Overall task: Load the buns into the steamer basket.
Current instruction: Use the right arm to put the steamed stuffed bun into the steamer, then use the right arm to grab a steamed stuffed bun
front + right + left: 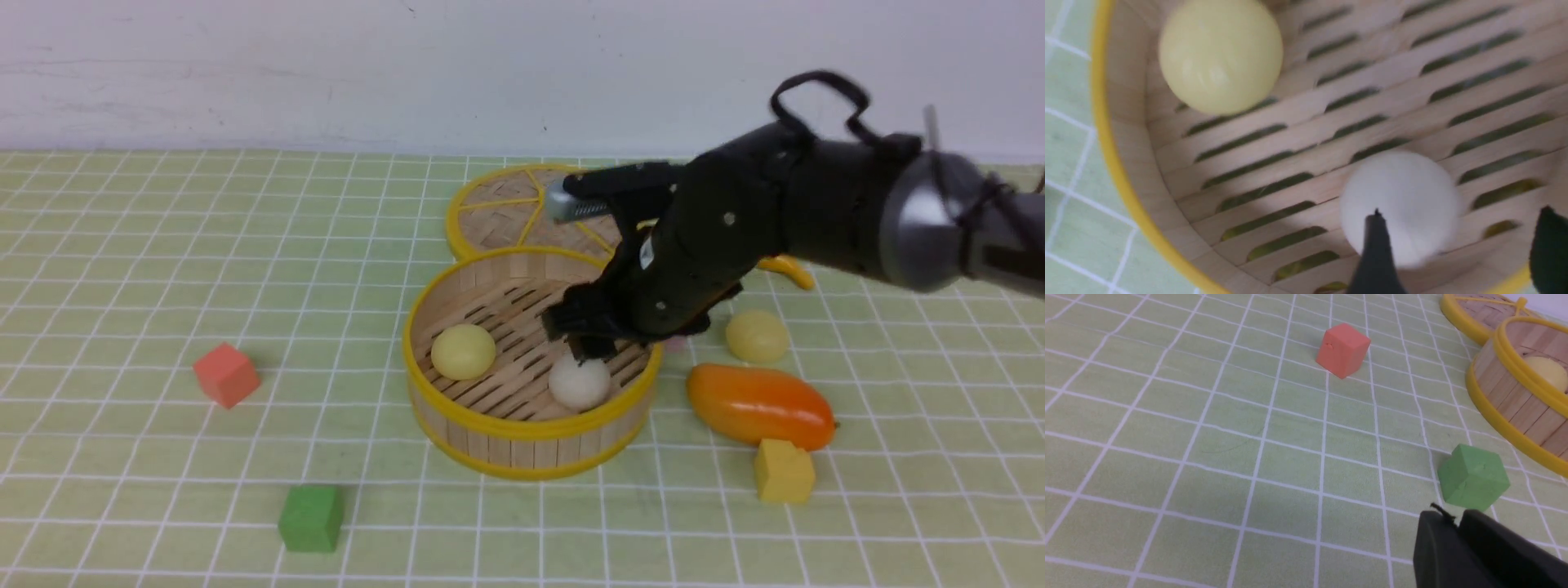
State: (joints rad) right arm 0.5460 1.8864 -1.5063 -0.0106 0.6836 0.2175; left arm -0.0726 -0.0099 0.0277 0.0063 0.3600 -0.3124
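The steamer basket (522,437) stands mid-table. Inside it lie a pale yellow bun (463,351) on the left and an off-white bun (579,383) near the front wall. My right gripper (589,347) hangs open just above the off-white bun, which rests loose on the slats. In the right wrist view the off-white bun (1404,192) lies between the spread fingers (1374,253), closer to one, and the yellow bun (1220,55) lies further off. A second pale yellow bun (757,336) sits on the cloth right of the basket. My left gripper (1457,516) is shut and empty, near a green cube (1473,475).
The flat woven lid (522,208) lies behind the basket. An orange mango (759,406), a yellow cube (784,470) and a banana tip (788,268) sit on the right. A red cube (226,374) and the green cube (311,517) sit on the left.
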